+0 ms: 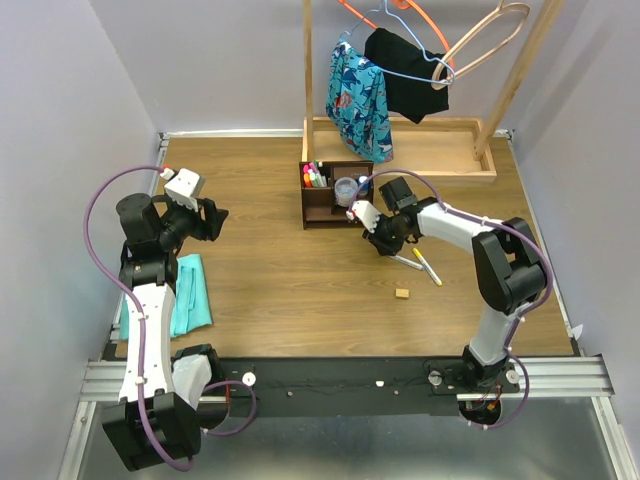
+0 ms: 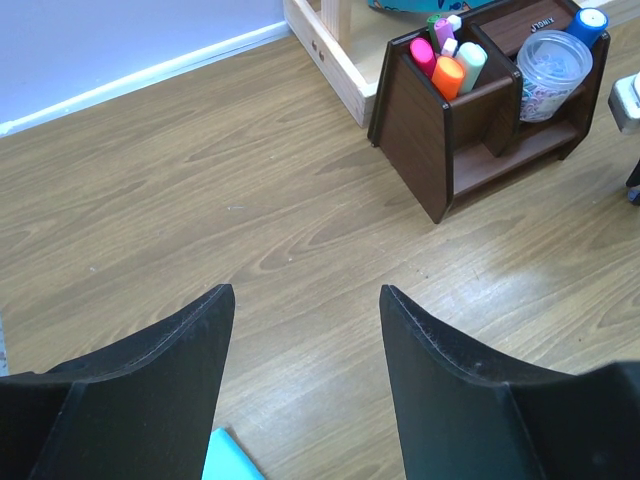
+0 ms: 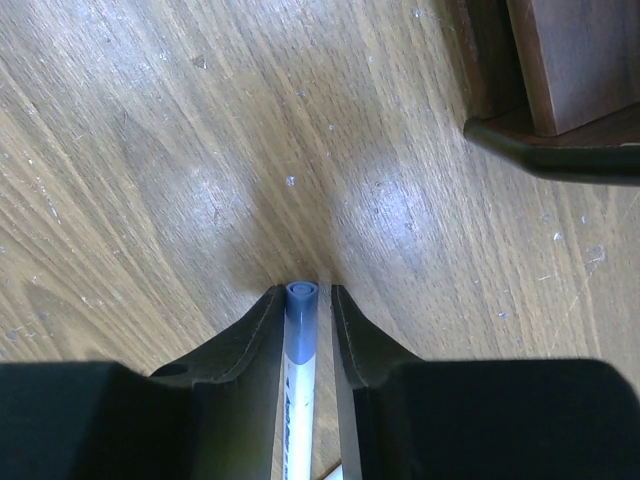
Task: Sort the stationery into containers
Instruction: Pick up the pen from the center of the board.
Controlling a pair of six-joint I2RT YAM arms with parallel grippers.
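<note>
My right gripper (image 1: 383, 241) is down at the table just in front of the dark brown organizer (image 1: 325, 207). In the right wrist view its jaws (image 3: 301, 292) are part open on either side of a white marker with a blue cap (image 3: 300, 345). A yellow-capped marker (image 1: 428, 267) and a tan eraser (image 1: 402, 293) lie on the table nearby. Highlighters (image 1: 314, 178) stand in the organizer's left compartment and the clear tub (image 1: 346, 189) sits in the middle. My left gripper (image 1: 213, 220) is open and empty to the far left; in its wrist view (image 2: 305, 295) it faces the organizer (image 2: 420, 130).
A teal folded cloth (image 1: 185, 295) lies by the left arm. A clothes rack with a light wooden tray (image 1: 400, 165) and hanging clothes stands behind the organizer. The organizer's corner (image 3: 560, 90) is close to my right gripper.
</note>
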